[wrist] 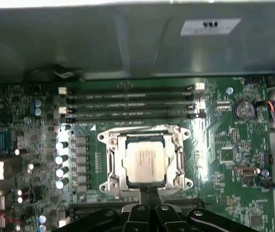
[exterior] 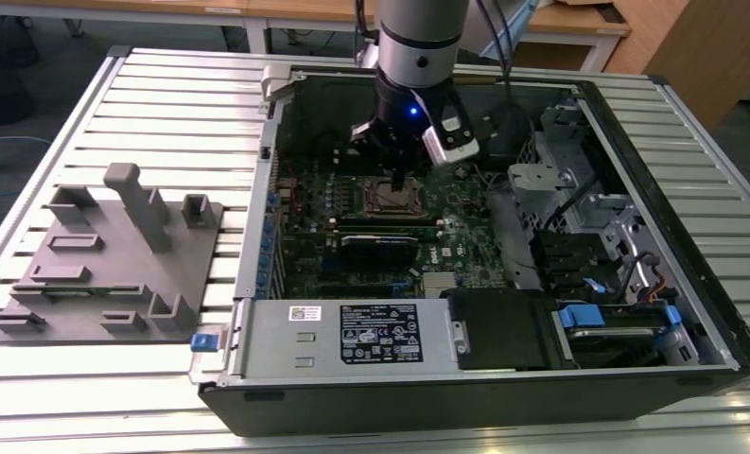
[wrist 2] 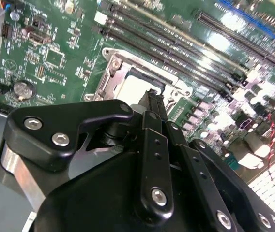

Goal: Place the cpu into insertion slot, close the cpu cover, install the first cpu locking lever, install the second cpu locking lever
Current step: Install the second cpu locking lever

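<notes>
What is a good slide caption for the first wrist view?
Chip seated in its socket, with the tool at the socket's edge.

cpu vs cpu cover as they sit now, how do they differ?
The cpu is a solid dull-silver square; the cpu cover is a shinier frame with an open window. The cpu sits inside, the cpu cover rings it. Both lie flat on the insertion slot.

No legible text on the power supply label (exterior: 378,333)
</notes>
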You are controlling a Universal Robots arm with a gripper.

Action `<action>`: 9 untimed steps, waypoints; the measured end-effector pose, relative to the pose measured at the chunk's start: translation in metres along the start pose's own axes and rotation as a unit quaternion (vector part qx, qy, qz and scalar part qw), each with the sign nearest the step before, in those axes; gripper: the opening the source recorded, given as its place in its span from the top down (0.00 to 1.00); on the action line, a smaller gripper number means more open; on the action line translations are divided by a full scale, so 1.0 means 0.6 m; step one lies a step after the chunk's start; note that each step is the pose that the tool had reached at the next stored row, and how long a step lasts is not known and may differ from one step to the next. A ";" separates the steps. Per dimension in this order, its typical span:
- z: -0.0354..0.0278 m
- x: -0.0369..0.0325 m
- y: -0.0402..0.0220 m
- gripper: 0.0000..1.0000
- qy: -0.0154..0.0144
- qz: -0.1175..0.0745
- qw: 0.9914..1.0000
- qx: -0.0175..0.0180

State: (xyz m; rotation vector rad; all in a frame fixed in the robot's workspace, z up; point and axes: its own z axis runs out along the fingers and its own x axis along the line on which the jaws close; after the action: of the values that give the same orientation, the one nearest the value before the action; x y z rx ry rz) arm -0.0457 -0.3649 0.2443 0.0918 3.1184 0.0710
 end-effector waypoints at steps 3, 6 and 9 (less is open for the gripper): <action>-0.001 -0.001 -0.010 0.89 0.000 0.000 1.000 0.000; -0.001 -0.001 -0.017 0.89 0.000 0.000 1.000 -0.001; -0.001 -0.001 -0.020 0.89 0.000 0.000 1.000 -0.001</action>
State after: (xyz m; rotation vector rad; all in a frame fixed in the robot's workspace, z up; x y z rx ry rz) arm -0.0457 -0.3770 0.2443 0.0918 3.1184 0.0734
